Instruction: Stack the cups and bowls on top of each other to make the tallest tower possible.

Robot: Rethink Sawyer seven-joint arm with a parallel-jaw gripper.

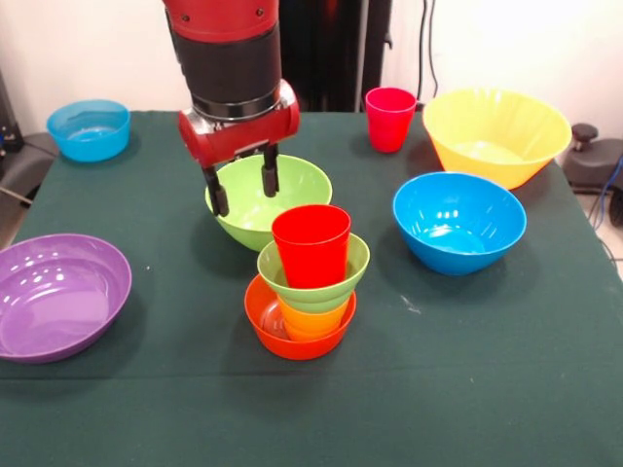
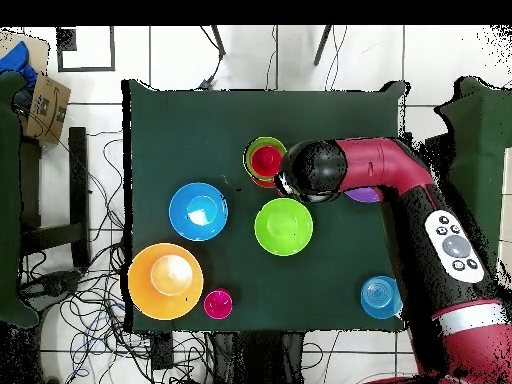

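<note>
The tower stands mid-table: a small orange bowl [image 1: 292, 336], a yellow-orange cup [image 1: 313, 319], a small green bowl [image 1: 316, 275] and a red cup [image 1: 311, 243] on top; the red cup shows from above in the overhead view [image 2: 266, 160]. My gripper [image 1: 243, 185] is open and empty. It hangs just behind and left of the tower, over the near-left rim of a larger green bowl [image 1: 292, 180]. In the overhead view the arm's end [image 2: 312, 170] hides the gripper beside the tower. A pink-magenta cup [image 1: 389, 119] stands alone at the back.
A large yellow bowl [image 1: 496, 131] sits back right, a blue bowl [image 1: 458, 222] right of the tower. A small blue bowl [image 1: 90, 128] is back left, a wide purple bowl [image 1: 58, 292] front left. The larger green bowl [image 2: 284, 226] lies beside the arm in the overhead view.
</note>
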